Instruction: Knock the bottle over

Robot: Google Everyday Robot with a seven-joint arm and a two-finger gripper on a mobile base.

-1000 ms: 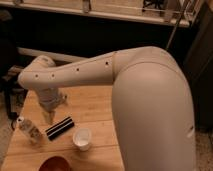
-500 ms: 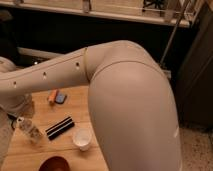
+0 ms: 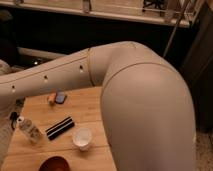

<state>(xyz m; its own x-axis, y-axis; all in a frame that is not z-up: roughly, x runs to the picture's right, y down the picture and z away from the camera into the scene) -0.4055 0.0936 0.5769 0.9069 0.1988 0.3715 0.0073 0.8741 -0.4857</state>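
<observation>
The bottle (image 3: pixel 29 130) is small and clear with a white cap. It stands slightly tilted near the left edge of the wooden table (image 3: pixel 95 107). My big white arm (image 3: pixel 65 75) reaches across the view from right to left, above the table. My gripper (image 3: pixel 8 120) hangs at the frame's left edge, just left of the bottle's cap, and is mostly cut off. It does not touch the bottle.
A white paper cup (image 3: pixel 81 138) stands right of the bottle, with a black striped object (image 3: pixel 60 127) lying between them. A blue item (image 3: pixel 60 97) and an orange item (image 3: pixel 51 98) lie at the back. A brown bowl (image 3: pixel 54 164) sits at the front edge.
The arm has swung further left and closer to the camera, filling more of the view. The gripper has gone from above the table to the left edge beside the bottle. The bottle still stands.
</observation>
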